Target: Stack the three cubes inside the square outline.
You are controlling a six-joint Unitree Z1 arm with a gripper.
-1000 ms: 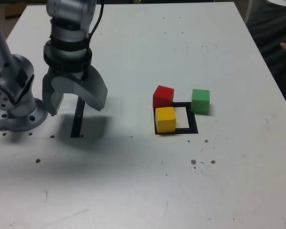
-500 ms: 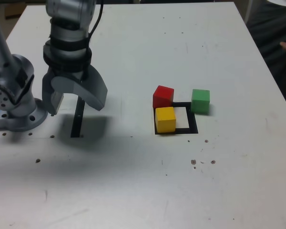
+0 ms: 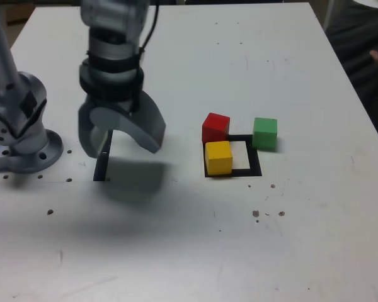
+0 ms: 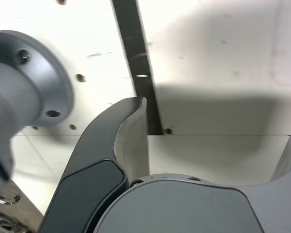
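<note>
High overview and a close claw camera

The exterior view looks steeply down on the whole desk (image 3: 195, 251) from its near side; the wrist view sits just behind the claw (image 4: 218, 131), facing down, very near. Both share the black strip (image 3: 103, 165) and arm base (image 3: 25, 148).

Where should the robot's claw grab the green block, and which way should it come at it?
Probably from straight above. The green cube sits flat and apart from the red cube and yellow cube, at a corner of the square outline. Its upright sides are bare, so the open gripper could likely drop over it and pinch two opposite sides.
</note>
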